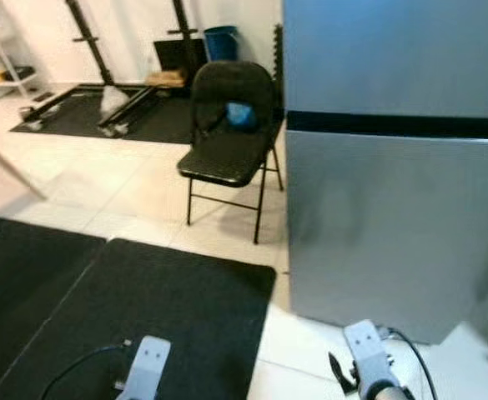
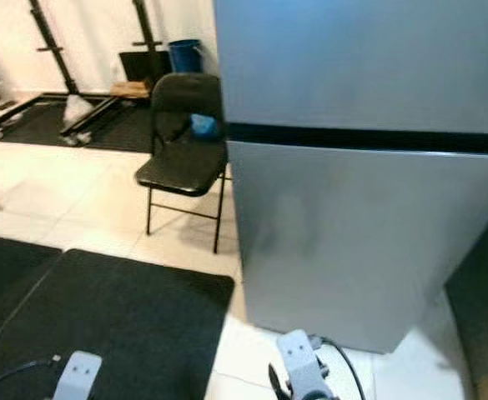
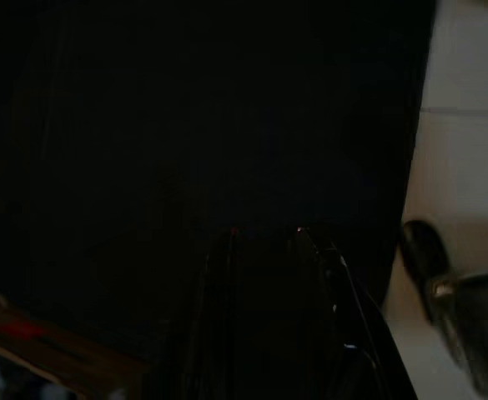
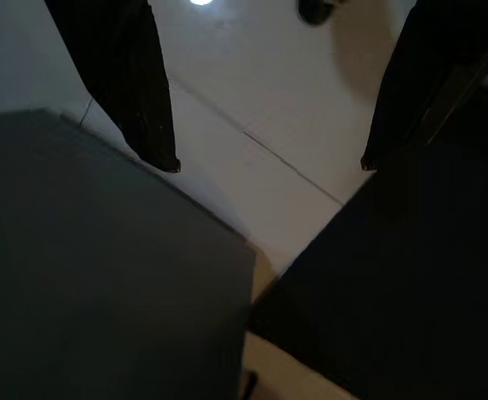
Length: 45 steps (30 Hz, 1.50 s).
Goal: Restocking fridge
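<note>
While both fridge [image 1: 394, 217] doors are closed, step nearer before reaching; right end effector [image 4: 269, 162] hangs wide and empty, left end effector's [image 3: 269, 250] spread unclear.

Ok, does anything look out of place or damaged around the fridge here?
Nothing stands out. The fridge is shut, the folding chair beside it stands upright with a blue item on it, and the black mat lies flat.

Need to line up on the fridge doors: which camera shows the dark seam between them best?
The right eye view: the seam crosses the fridge front nearly whole. The left eye view cuts it at the frame edge; the right wrist view shows a grey corner that may be the fridge's.
</note>
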{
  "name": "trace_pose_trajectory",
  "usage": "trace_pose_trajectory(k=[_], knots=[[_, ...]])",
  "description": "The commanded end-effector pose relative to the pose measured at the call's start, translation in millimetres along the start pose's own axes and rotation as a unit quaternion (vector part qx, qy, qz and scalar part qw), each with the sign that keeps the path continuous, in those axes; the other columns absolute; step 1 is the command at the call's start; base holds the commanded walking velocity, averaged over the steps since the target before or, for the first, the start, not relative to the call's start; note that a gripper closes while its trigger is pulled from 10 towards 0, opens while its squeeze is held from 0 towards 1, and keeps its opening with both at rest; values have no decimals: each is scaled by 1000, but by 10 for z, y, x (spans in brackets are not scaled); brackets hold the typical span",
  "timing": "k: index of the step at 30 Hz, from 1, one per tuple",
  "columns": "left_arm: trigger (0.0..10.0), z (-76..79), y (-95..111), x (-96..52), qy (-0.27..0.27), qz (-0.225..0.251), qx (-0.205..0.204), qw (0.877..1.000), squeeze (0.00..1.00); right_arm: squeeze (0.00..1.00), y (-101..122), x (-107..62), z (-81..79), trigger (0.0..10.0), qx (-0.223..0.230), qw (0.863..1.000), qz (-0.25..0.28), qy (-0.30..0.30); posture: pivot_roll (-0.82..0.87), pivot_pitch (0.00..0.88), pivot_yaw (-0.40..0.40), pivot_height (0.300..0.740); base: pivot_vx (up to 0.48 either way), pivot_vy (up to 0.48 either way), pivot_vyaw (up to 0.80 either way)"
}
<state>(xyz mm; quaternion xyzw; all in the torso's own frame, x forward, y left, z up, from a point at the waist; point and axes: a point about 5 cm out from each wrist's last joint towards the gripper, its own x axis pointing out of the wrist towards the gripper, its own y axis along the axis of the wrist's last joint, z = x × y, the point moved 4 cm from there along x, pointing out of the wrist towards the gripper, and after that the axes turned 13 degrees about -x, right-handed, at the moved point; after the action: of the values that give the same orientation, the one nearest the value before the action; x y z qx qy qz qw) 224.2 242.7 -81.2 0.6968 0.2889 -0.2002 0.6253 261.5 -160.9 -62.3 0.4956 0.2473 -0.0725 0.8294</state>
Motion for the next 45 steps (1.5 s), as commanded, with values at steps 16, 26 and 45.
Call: trace_pose_trajectory(k=[16,26,45], knots=[[10000,-19,-67,-14,2,-13,3,1000,0,0,14,3,-73,10000,8,1000,1,9,-97,96,46,740,0,0,670],[10000,-17,-43,-8,5,-8,1,1000,0,0,42,15,-59,10000,5,1000,6,8,-99,91,45,740,0,0,0],[10000,-49,-16,-1,18,-3,-3,1000,0,0,45,17,-70,10000,5,1000,6,10,-97,93,44,740,0,0,0]])
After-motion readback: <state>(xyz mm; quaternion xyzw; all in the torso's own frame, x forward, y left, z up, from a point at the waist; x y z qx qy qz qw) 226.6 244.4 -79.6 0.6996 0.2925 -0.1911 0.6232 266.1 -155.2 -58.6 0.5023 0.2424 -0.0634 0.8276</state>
